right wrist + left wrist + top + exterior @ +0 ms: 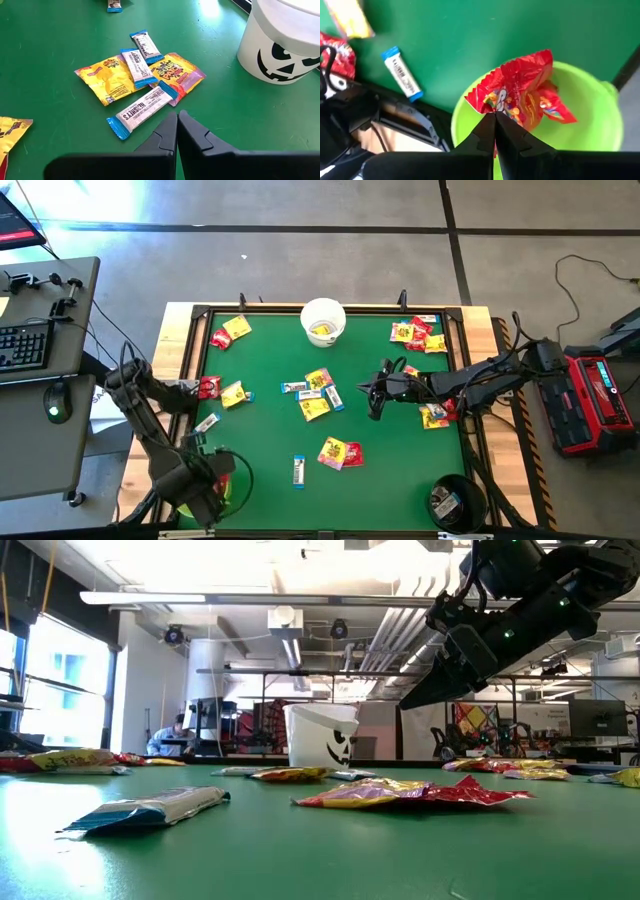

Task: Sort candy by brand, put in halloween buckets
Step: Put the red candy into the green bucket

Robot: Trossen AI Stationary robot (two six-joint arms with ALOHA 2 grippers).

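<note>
My left gripper (495, 119) is at the table's near left corner, shut on a red packet (517, 85) above the lime green bucket (592, 95). Another red packet (555, 107) lies inside that bucket. My right gripper (177, 119) hangs shut over the middle of the table (375, 390), touching nothing. Just beyond it lie white-and-blue bars (142, 107) and yellow packets (107, 80). The white bucket (323, 320) stands at the far edge. Red, yellow and blue candy (340, 452) lies scattered flat on the green mat. My left gripper pinches the red packet between its two fingers, near one end of the wrapper (492, 106). The fingers come from above, pointing down. The packet sticks out past the fingertips, crumpled and clear of the table, over the green bucket's open mouth.
A black bucket (455, 502) with a bar in it stands at the near right corner. Candy clusters lie at the far right (415, 332) and far left (232, 330). A raised wooden frame (180, 340) rims the mat. A desk with a keyboard (25, 345) stands to the left.
</note>
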